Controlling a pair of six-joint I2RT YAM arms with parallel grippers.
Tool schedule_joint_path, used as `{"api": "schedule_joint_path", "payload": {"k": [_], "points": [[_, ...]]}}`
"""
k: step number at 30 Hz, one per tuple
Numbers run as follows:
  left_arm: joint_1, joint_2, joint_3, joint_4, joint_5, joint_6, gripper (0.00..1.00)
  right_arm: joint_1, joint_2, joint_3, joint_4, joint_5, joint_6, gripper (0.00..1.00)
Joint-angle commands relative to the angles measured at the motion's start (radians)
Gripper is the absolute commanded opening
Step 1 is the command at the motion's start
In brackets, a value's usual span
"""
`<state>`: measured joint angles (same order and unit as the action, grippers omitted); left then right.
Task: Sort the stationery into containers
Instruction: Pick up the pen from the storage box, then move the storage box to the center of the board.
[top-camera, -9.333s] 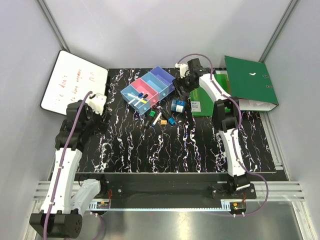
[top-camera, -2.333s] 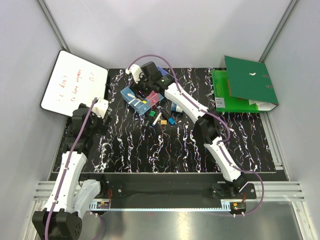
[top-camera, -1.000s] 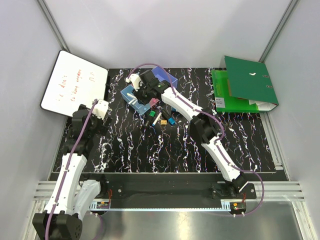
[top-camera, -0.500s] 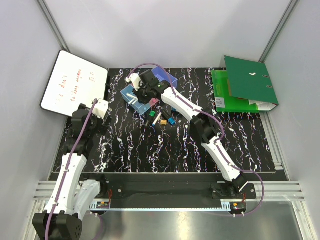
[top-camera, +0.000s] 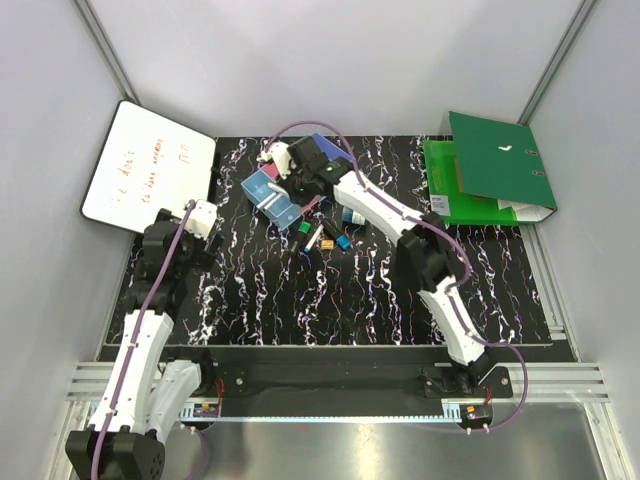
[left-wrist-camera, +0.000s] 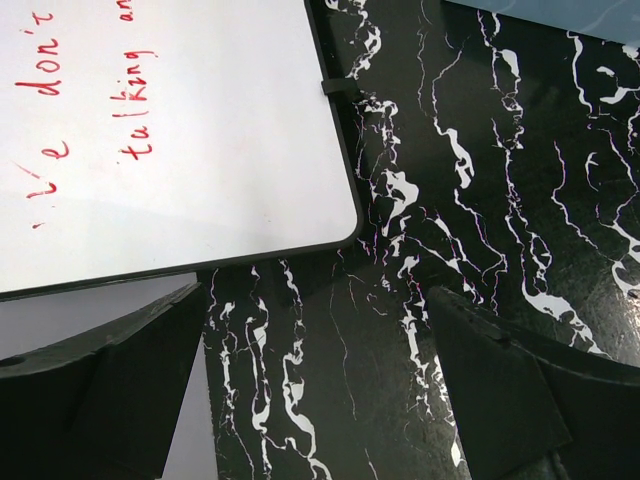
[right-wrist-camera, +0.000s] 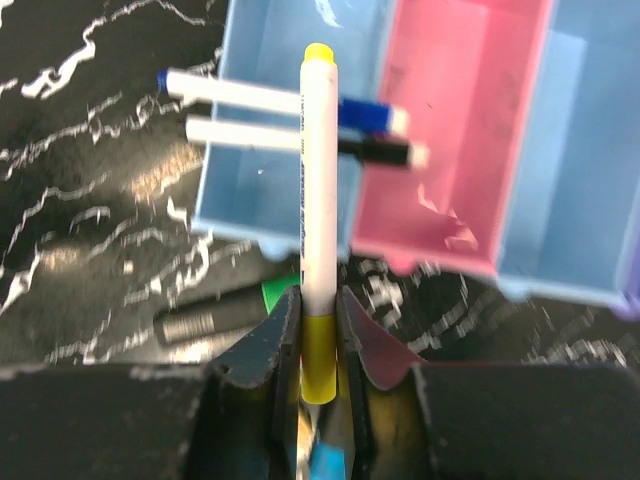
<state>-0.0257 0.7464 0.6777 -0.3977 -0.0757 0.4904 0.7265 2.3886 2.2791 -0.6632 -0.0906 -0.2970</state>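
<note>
My right gripper (right-wrist-camera: 318, 320) is shut on a white marker with a yellow cap (right-wrist-camera: 318, 180), held above the containers. In the right wrist view the marker stands over the wall between the light blue bin (right-wrist-camera: 250, 190) and the pink bin (right-wrist-camera: 460, 120). Two white markers, one blue-capped (right-wrist-camera: 240, 90) and one black-capped (right-wrist-camera: 240, 133), lie across those two bins. A green and black marker (right-wrist-camera: 215, 320) lies on the table below. In the top view the right gripper (top-camera: 292, 183) covers the bins. My left gripper (left-wrist-camera: 318, 300) stands open and holds nothing.
A blue bin (right-wrist-camera: 570, 150) joins the pink one. Loose stationery (top-camera: 318, 236) and a round blue roll (top-camera: 352, 213) lie in front of the bins. The whiteboard (left-wrist-camera: 150, 130) leans at the table's left edge, the green binder (top-camera: 495, 165) at the back right.
The right jaws have closed on the yellow-capped marker, and the right arm has shifted slightly right with it. The left arm has not moved.
</note>
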Motion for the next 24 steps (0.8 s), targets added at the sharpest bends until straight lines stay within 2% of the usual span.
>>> {"api": "schedule_joint_path", "payload": {"k": [1, 8, 14, 24], "points": [[-0.005, -0.018, -0.001, 0.048, 0.002, 0.01, 0.99, -0.041, -0.221, -0.142, 0.036, 0.048, 0.012, 0.0], [-0.003, -0.01, 0.005, 0.049, 0.019, 0.008, 0.99, -0.091, -0.457, -0.542, 0.096, 0.078, -0.039, 0.0], [-0.005, 0.001, 0.02, 0.046, 0.024, 0.011, 0.99, -0.113, -0.555, -0.749, 0.131, 0.081, -0.033, 0.0], [-0.005, 0.041, 0.036, 0.046, 0.043, 0.01, 0.99, -0.154, -0.609, -0.825, 0.155, 0.129, -0.045, 0.0]]}}
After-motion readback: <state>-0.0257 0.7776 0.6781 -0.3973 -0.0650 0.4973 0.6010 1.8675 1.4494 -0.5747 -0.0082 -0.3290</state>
